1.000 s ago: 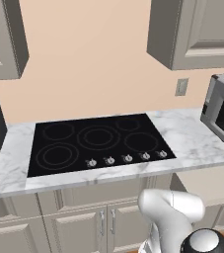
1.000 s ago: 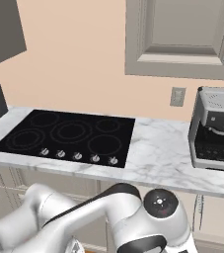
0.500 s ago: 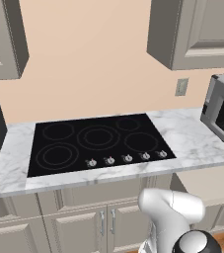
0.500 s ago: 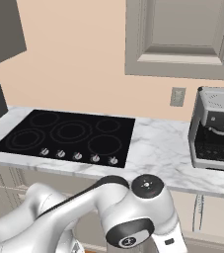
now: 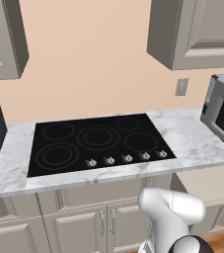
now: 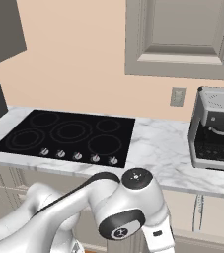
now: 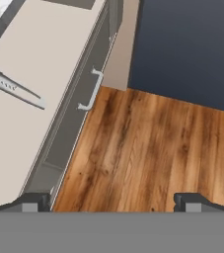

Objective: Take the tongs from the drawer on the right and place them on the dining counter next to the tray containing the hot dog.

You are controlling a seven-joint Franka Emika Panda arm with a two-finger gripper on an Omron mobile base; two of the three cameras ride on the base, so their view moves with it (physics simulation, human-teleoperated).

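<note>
Below the hand camera, 1 drawer point(image 7: 44, 99) stands pulled open, its pale inside showing, and 1 pair of tongs point(image 7: 12, 89) lies on the drawer floor toward its left side, well apart from the gripper point(image 7: 112, 201). 2 dark fingertips point(image 7: 32, 201) sit wide apart with nothing between them, over wood floor point(image 7: 148, 148) beside the drawer front and its 1 bar handle point(image 7: 91, 89). Up top: 1 black cooktop point(image 5: 98, 143) with 5 knobs, 1 coffee machine point(image 6: 216, 129), 1 wall outlet point(image 5: 181, 87). Against half a second back, the elbow has crept higher and leftward; the kitchen holds.
</note>
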